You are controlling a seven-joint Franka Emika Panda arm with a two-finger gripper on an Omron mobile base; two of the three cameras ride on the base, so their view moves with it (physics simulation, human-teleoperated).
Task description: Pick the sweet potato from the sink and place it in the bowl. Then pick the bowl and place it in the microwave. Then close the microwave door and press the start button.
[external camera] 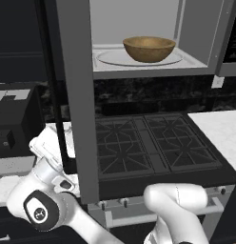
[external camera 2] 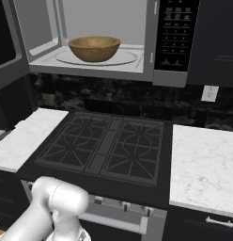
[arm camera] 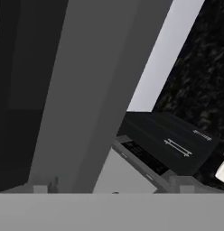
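Standing wide open, microwave door (external camera: 77,95) has the gripper (external camera: 46,145) low behind its edge, jaws state unclear to me, bowl (external camera: 149,48) already inside microwave (external camera 2: 109,42); off-center push risks glancing off, door left ajar.

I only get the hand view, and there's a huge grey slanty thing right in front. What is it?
Observer: That is the microwave door. From the left base view it stands swung wide open, sticking out over the stove.
Operator: Oh! So is the bowl in the microwave already?
Observer: Yes. The bowl sits upright on the white round plate inside the microwave.
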